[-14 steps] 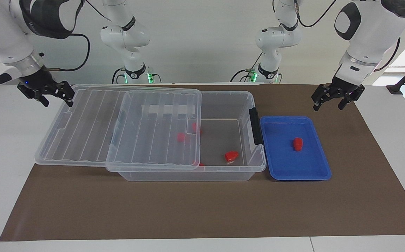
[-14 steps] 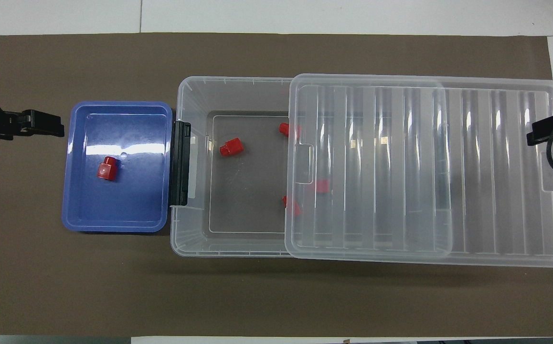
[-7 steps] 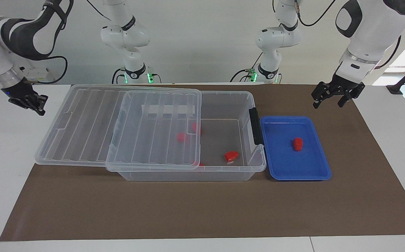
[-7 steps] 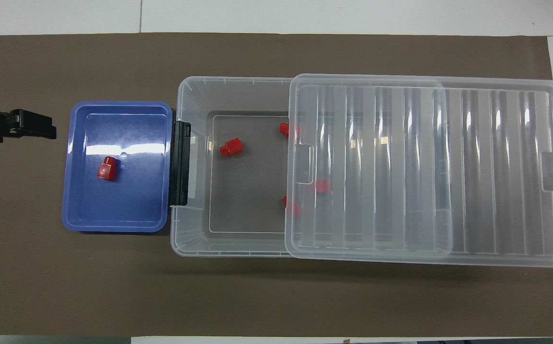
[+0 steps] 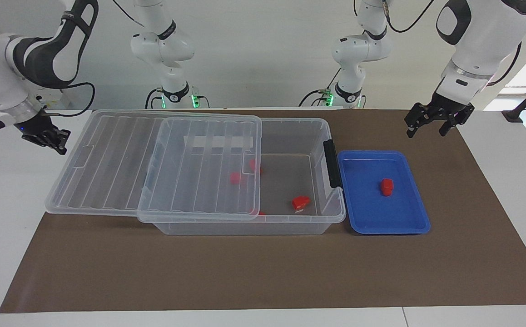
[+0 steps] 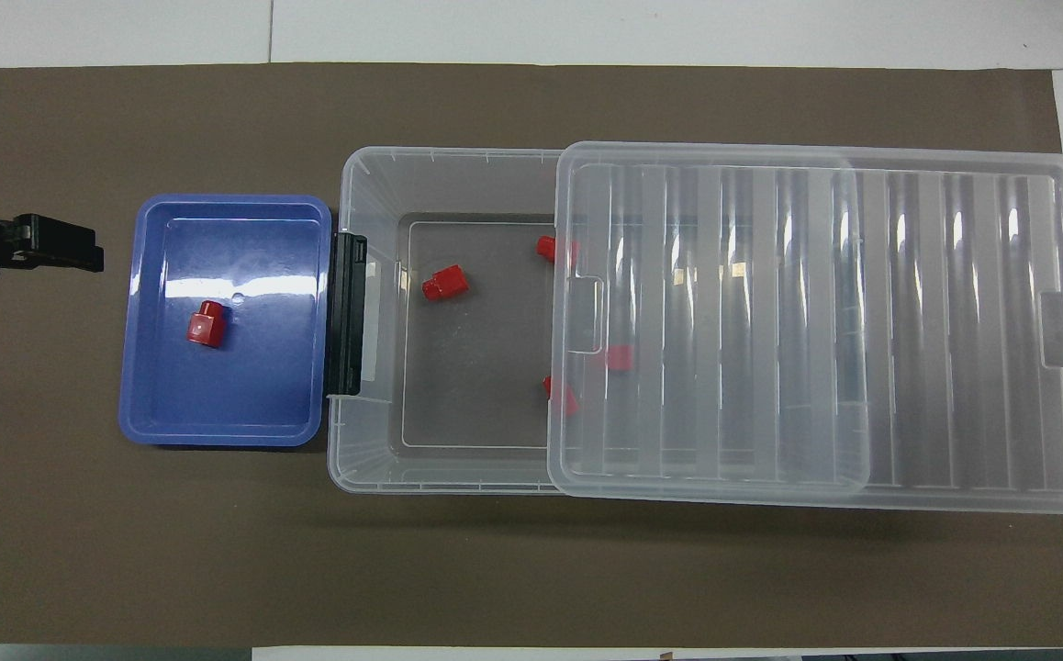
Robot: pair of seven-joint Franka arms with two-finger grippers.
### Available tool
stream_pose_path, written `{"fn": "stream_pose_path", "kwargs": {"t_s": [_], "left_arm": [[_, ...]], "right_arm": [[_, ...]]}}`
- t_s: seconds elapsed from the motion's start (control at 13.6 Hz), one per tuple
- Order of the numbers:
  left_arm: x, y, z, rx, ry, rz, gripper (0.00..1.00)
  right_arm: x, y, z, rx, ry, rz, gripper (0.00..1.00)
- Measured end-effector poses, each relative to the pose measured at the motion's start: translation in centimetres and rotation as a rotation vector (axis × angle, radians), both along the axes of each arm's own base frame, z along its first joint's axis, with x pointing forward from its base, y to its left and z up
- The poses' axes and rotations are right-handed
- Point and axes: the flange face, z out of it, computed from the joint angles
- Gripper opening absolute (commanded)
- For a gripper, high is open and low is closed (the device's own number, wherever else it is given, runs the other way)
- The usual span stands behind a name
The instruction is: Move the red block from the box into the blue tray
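Red block (image 5: 386,186) lies in blue tray (image 5: 415,222), w/ tray at the left arm's end of the surface (image 5: 263,272), touching the box (image 5: 290,225). Lid (image 5: 122,159) slid half off twd right arm's end. Left gripper (image 5: 431,127) open above the mat; right gripper (image 5: 47,138) near lid's edge.

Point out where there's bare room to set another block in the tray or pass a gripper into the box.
The tray holds only one red block, so its floor is free all around it. In the box, the floor by the latch is uncovered, with one wider red piece there. The lid covers the rest, where more red pieces crowd its edge.
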Motion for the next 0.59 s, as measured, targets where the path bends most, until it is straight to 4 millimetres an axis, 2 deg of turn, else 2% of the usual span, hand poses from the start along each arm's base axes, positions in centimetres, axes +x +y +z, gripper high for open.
{"fn": "stream_pose_path", "kwargs": {"t_s": [0.29, 0.59], "left_arm": [[-0.4, 0.7, 0.4, 0.0, 0.002, 0.007, 1.0], [-0.5, 0.1, 0.6, -0.001, 0.003, -0.004, 1.0]], "right_arm": [[0.6, 1.5, -0.5, -0.001, -0.005, 0.02, 0.0], [1.4, 4.0, -0.4, -0.001, -0.008, 0.011, 0.0]]}}
